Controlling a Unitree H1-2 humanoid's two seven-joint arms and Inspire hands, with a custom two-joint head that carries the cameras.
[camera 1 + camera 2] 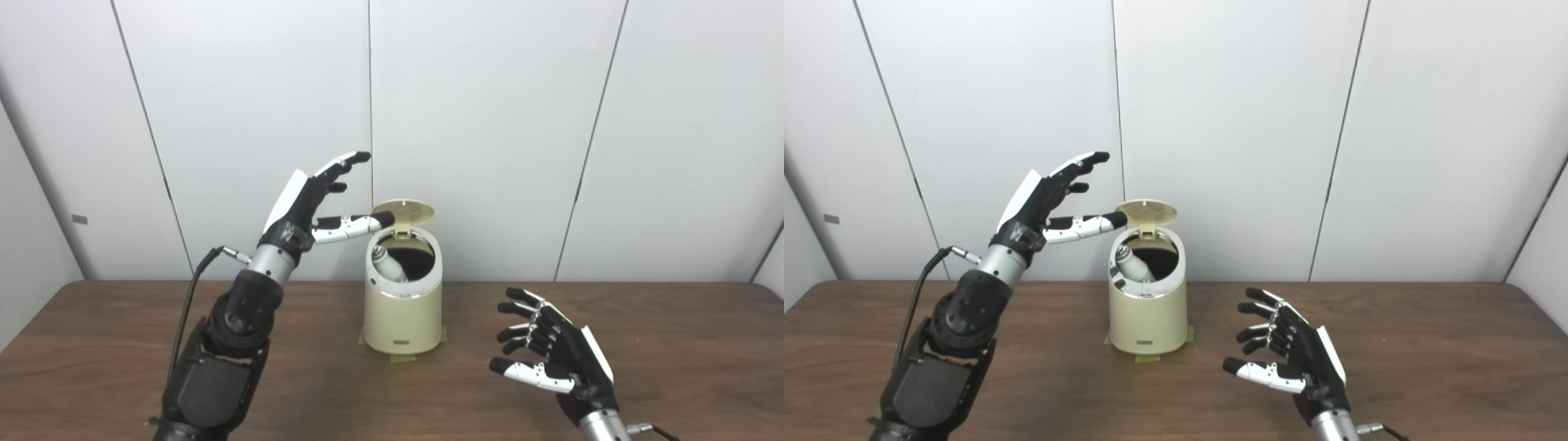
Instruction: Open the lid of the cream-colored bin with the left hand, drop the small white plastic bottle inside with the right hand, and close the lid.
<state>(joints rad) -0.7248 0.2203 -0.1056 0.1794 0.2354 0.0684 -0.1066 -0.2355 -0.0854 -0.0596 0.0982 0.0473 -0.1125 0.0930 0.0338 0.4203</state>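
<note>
surface wood | cream bin upright at centre, lid raised behind the opening | left robot hand spread, empty, thumb tip at the lid's left edge, nearer | right robot hand spread, empty, low right of bin | white bottle inside, leaning, long axis up-left

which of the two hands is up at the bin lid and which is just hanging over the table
The left hand is raised, one fingertip at the edge of the open lid of the bin. The right hand hangs open above the table, holding nothing.
</note>
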